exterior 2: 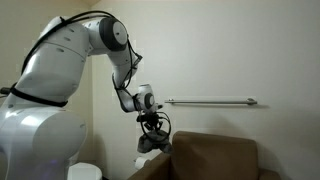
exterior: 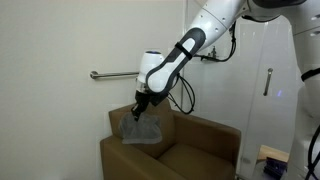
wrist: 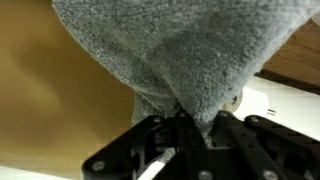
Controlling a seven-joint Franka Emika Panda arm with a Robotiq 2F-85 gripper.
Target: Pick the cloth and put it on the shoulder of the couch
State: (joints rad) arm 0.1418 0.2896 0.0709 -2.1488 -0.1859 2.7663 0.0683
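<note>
Grey cloth [exterior: 140, 128] hangs as a rumpled bundle beneath the gripper [exterior: 143, 104] in an exterior view. We see the white arm [exterior: 185, 50] come in from 1 o'clock, and the jaws are pinched tight on the top of the fabric. The bundle sits at the 10 o'clock corner of the brown couch [exterior: 200, 150], over the shoulder of the couch [exterior: 125, 148]. We cannot tell whether its lower hem touches the upholstery. A metal grab bar [exterior: 112, 75] runs along the wall at 10 o'clock from the gripper.

In an exterior view, the arm [exterior 2: 60, 90] fills the frame from 9 o'clock and bends down to the gripper [exterior 2: 152, 126]. We find the cloth [exterior 2: 150, 146] as a pale mass directly at 6 o'clock from the jaws, just beside the near edge of the couch [exterior 2: 205, 158], which lies at 4 o'clock. The grab bar [exterior 2: 210, 102] extends toward 3 o'clock on the wall. The jaw gap itself is too small for us to read in this view.

In the wrist view, the cloth [wrist: 180, 50] fills the upper half and narrows toward 6 o'clock into a gathered fold. We see this fold clamped between the black fingers [wrist: 150, 135] of the gripper [wrist: 185, 125], with no gap left around the fabric. A brown surface [wrist: 40, 110] lies behind at 9 o'clock.
</note>
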